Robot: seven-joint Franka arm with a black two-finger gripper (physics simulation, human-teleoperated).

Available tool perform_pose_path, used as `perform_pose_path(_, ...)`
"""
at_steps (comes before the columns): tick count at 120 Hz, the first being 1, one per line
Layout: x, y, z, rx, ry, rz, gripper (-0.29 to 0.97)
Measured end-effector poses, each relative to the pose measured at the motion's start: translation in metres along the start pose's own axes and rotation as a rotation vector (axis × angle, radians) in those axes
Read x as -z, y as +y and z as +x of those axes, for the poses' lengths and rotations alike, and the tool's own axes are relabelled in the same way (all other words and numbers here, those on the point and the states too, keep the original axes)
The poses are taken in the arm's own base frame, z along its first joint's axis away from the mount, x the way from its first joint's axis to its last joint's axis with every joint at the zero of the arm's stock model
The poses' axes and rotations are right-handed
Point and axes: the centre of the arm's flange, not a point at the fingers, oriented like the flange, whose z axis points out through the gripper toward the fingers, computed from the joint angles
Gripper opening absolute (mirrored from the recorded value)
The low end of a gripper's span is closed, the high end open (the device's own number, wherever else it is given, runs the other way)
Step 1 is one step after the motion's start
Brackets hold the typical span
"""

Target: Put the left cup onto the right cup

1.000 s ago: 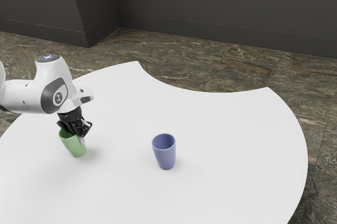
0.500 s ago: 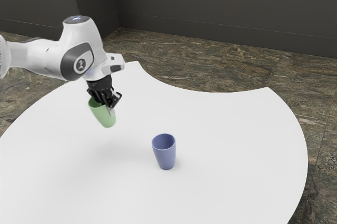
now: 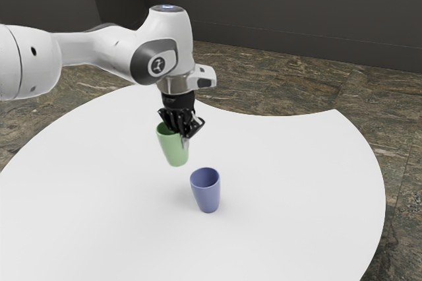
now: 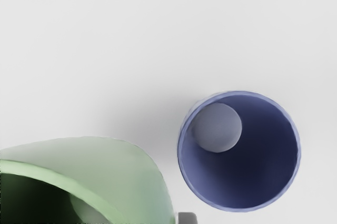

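- Hanging in the air above the table, showed as a green cup point(image 3: 173, 147), slightly tilted, mouth upward.
- Was pinched at its rim by the black gripper point(image 3: 183, 132), both fingers pressed onto the cup wall from above.
- Floated higher than the blue cup point(image 3: 205, 190) and toward the exterior view's left of it, near but apart, not over its mouth.
- Looked large and blurred in the wrist view, just under the hand, as the green cup point(image 4: 105, 171) with its dark inside partly visible.
- Lay beside the blue cup point(image 4: 239, 153) there, with a strip of white surface between the two rims.
- Stood upright on the table, that blue cup, mouth open, its round grey bottom visible inside.
- Rested on a white table point(image 3: 297, 182), rounded at the edges, with a curved bite cut out of its far side.
- Reached in from the exterior view's left as a white arm point(image 3: 99, 50), bulky at the joints, wrist pointed straight down.
- Was ringed by a mottled brown stone floor point(image 3: 277, 76) and dark grey walls point(image 3: 283, 4) behind.
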Motion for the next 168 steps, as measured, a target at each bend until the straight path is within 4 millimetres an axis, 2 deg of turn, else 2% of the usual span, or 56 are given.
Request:
perform_pose_path(36, -0.008, 0.031, 0.005, 0.000, -0.030, 0.003, -0.10)
perform_pose_path(74, -0.011, 0.043, 0.010, 0.022, -0.024, 0.006, -0.10)
perform_pose_path(101, -0.009, 0.061, 0.015, 0.016, -0.014, 0.005, -0.10)
perform_pose_path(168, -0.027, 0.067, 0.018, 0.047, -0.031, 0.005, -0.10)
